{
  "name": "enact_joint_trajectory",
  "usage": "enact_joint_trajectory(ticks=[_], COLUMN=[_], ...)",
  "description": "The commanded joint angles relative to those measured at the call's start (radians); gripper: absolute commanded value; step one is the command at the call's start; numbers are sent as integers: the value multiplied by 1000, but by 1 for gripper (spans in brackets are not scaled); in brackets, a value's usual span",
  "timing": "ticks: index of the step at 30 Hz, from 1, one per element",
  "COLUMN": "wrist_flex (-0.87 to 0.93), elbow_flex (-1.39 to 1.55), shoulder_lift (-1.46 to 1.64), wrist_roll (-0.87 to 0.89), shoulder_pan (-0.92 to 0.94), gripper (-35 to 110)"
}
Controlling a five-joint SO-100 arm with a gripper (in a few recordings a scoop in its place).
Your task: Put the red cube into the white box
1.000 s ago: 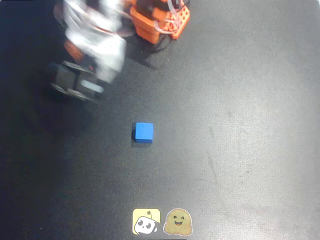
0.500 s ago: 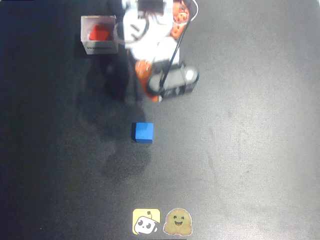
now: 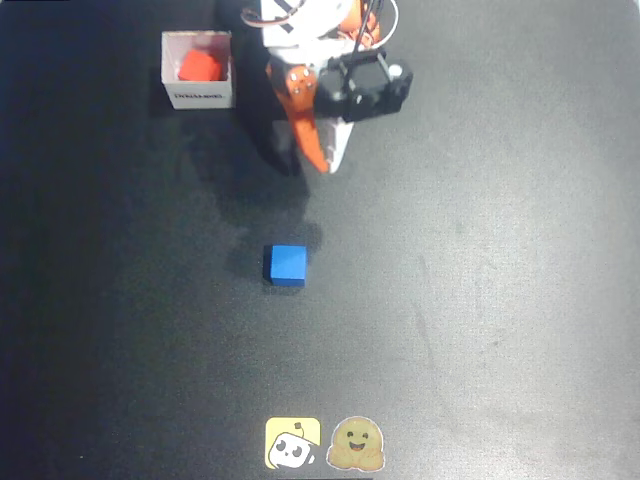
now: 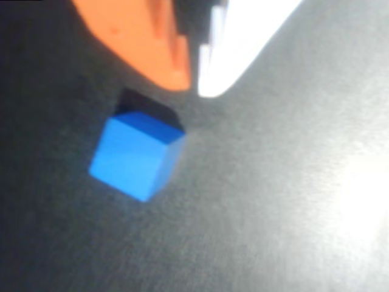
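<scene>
Claw (image 3: 325, 160) raised near top centre of overhead view, fingers together, nothing between them. Blue cube (image 3: 286, 265) sole obstacle on open tabletop (image 3: 480, 300), below claw tips, apart from them. White box (image 3: 198, 70) at upper left, top open, red cube (image 3: 200, 65) inside. Two stickers (image 3: 325, 443) flat at bottom edge.

Dim overhead view, dark corners, soft blurred wrist view, glare at right
</scene>
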Motion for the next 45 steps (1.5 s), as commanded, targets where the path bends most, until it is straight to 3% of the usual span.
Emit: enact_joint_trajectory(ticks=[1,5,9,18,22,25,45], wrist_flex=[-60,-144,-230,-20,161,176,176], elbow_flex=[40,141,255,259,259,259,261], shoulder_lift=[20,20,20,20,20,20,20], wrist_roll=[55,219,256,460,469,394,396], shoulder_pan=[6,15,35,54,63,60,61], gripper=[0,0,0,0,0,0,0])
